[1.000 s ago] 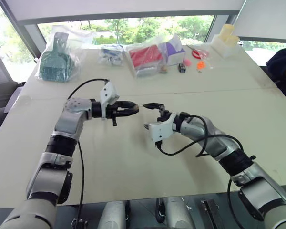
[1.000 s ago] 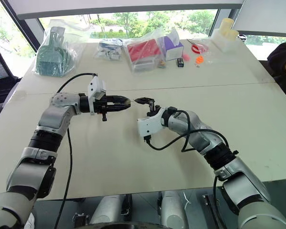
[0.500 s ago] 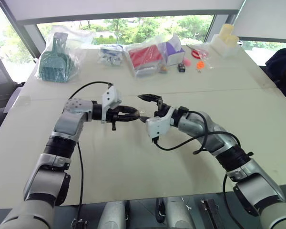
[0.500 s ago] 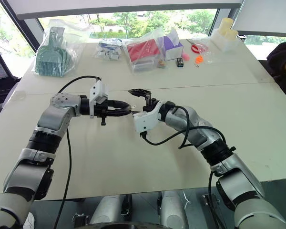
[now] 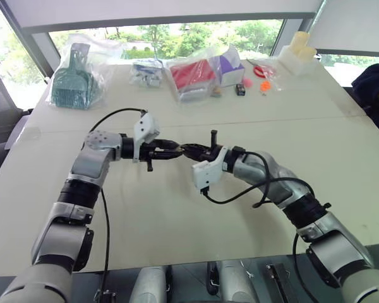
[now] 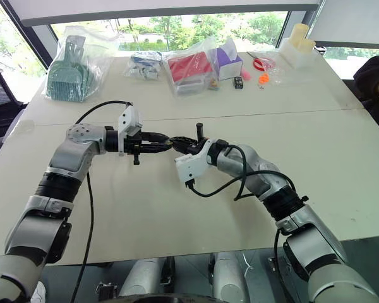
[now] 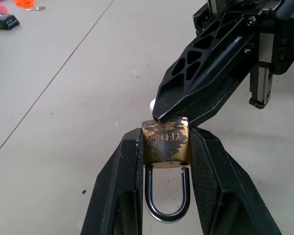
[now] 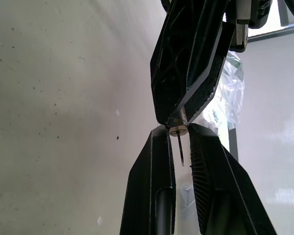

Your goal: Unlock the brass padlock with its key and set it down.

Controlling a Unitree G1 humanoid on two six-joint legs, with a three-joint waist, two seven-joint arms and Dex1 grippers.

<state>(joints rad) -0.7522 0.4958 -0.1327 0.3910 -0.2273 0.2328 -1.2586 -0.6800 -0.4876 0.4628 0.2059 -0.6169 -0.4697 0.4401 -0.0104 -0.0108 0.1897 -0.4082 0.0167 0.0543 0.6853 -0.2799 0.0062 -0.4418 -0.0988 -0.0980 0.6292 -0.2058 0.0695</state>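
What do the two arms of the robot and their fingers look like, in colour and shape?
Both arms have silver-grey shells with black joint bands. A loose black cable runs along each forearm. The left gripper and the right gripper each carry a white wrist block and two black fingers, tapered, with triangular cut-outs.

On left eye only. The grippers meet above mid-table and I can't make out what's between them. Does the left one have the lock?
Observer: Yes. In the left wrist view, the left gripper is clamped on the small brass padlock, with a finger on each side of its body.
Operator: Shackle?
Observer: The silvery steel shackle points back between those fingers. One leg's end is just out of the body, so it looks unlocked.
Operator: Key?
Observer: In the right wrist view, the thin silvery key sticks out of the padlock's keyway end, right at the tip of the right gripper. I can't tell whether it is gripped.
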